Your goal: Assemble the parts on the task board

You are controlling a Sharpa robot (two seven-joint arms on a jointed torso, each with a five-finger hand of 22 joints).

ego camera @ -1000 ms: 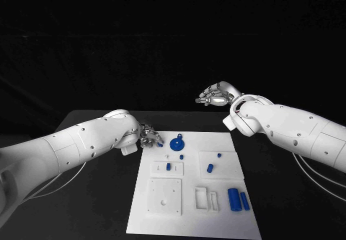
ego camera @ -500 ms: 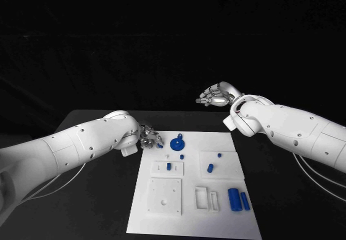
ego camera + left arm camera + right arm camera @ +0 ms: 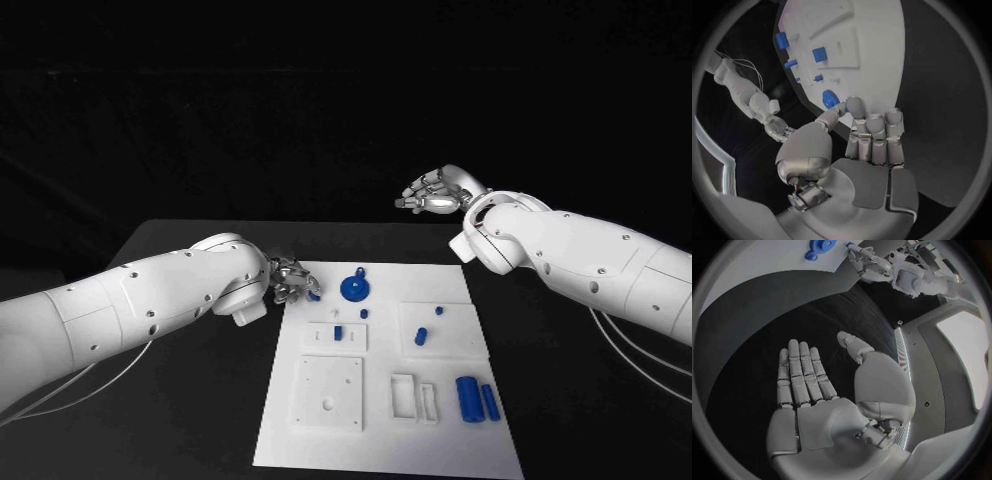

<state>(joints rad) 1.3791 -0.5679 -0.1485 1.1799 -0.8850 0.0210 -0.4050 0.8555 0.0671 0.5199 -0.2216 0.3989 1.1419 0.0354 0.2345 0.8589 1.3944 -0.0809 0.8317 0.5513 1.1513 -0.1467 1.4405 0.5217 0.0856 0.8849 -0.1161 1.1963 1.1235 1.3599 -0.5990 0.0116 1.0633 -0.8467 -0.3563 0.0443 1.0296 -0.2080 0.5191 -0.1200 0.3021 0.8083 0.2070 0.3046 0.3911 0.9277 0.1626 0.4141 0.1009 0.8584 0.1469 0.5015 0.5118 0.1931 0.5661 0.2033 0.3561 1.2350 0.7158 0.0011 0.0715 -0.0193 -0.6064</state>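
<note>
At the board's (image 3: 378, 440) far left corner the left hand (image 3: 293, 277) is closed around a small blue piece, just beside the blue gear (image 3: 355, 290). Beyond the table's far edge the right hand (image 3: 437, 190) is raised, flat and empty.

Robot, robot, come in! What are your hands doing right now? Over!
Left hand closed at the white board's far left corner, holding a small blue piece. Right hand open, raised beyond the board. Blue wheel and the other blue pieces lie untouched. Nothing in the way.
</note>
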